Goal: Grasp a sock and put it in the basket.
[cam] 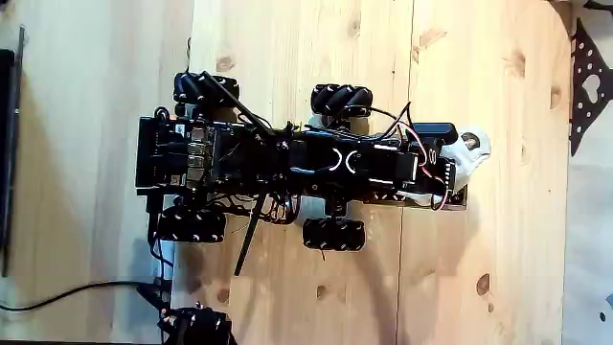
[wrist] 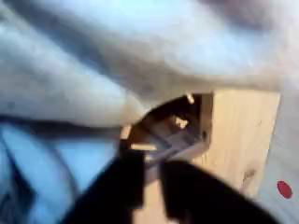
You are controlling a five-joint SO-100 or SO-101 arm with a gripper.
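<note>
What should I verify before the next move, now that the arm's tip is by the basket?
1. Sock located: ok, pale cloth at the arm's tip in the fixed view.
2. Gripper shut on the sock: no, there is no sock in it; whether it is shut at all, cannot tell, wrist view blurred.
3. Basket located: ok, dark lattice wall just below the cloth.
4. Sock fully over the basket: cannot tell.
5. Black cable away from the arm's tip: ok, it lies lower left in the fixed view.
</note>
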